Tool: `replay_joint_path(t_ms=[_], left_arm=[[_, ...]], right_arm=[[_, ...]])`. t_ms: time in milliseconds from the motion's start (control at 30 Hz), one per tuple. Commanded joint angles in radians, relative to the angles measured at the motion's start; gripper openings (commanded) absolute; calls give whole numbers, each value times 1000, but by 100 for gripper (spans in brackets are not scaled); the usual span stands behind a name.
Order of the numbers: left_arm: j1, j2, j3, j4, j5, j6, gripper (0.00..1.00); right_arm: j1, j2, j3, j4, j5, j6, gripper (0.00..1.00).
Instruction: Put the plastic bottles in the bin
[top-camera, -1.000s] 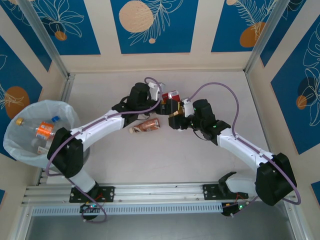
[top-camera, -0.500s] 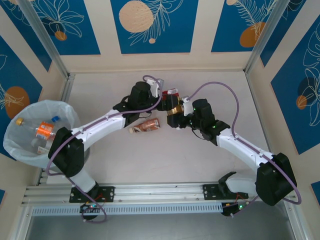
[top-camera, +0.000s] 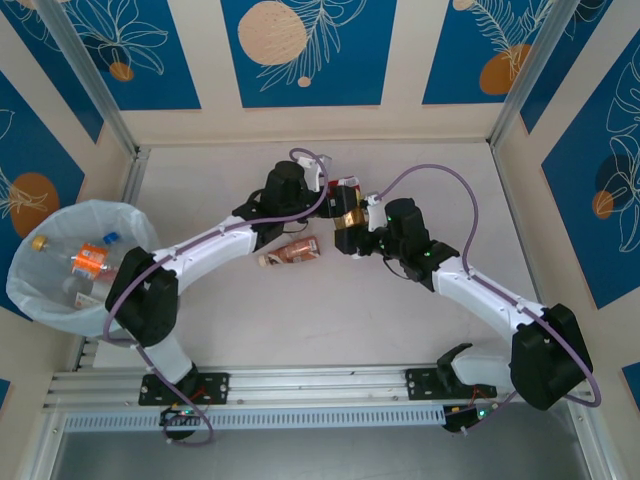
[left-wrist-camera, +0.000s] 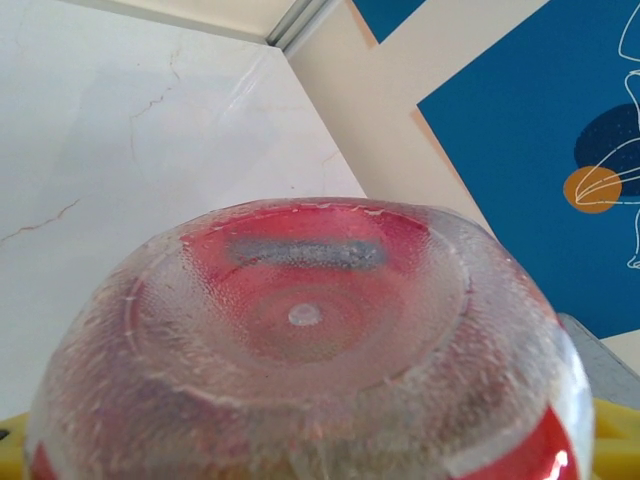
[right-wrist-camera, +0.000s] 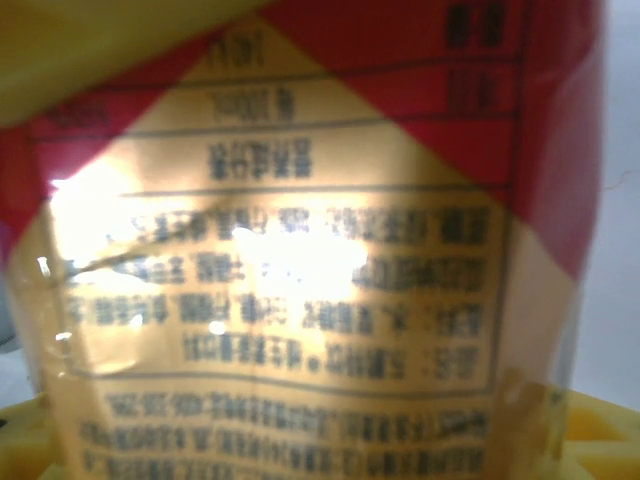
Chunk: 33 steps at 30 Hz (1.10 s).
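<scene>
Top view: bin at left edge, bag-lined; orange bottle and others inside. Brown bottle lies on the tabletop, centre frame. Left arm and right arm both bend inward, wrists meeting above centre. One red and gold bottle: base at left jaws, labelled body at right jaws.

Left wrist: red and gold bottle base-on, low in frame, between the jaws. Cannot tell whether they pinch it.

Right wrist: same bottle's label hard against the lens, jaws clamped on it.

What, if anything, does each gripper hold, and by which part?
The right gripper holds a clear plastic bottle with a red and gold label, jaws around its labelled body. Whether the left gripper grips its base cannot be told.
</scene>
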Motion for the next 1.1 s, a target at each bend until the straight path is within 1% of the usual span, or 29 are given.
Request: replay_joint_path(t_ms=[0,100,233,333,467,567,700,767,967,1067], left_arm=[[3,23,27,18,8,25,61],[3,12,23,18,3,31,60],[7,-7,14,11,-18,40,60],[14,-22,3,17,-24,43,59],[23,-35,-8,20,-29,43,58],[29,-41,-10,15,-36,44,58],[37,-45,-7,0,-38,47,58],[42,-52,-8,-15,-43,55,58],[57,-105,-30,-55,-93,62,57],[59,-136,-38,-84,-124,78,57]], right_arm=[[32,-8,13,64,-77,-43,53],[28,-3,13,60,-68,-30,58],[24,-9,-3,89,-55,-4,68],[19,-23,-14,105,-68,-6,74],[16,-46,-29,108,-71,-18,90],[10,-72,-47,118,-49,-17,95],[-4,-111,-57,105,-56,-39,100],[-8,-139,-54,81,-44,-63,100],[-34,-214,-67,28,47,-98,99],[-49,-242,-76,25,114,-57,100]])
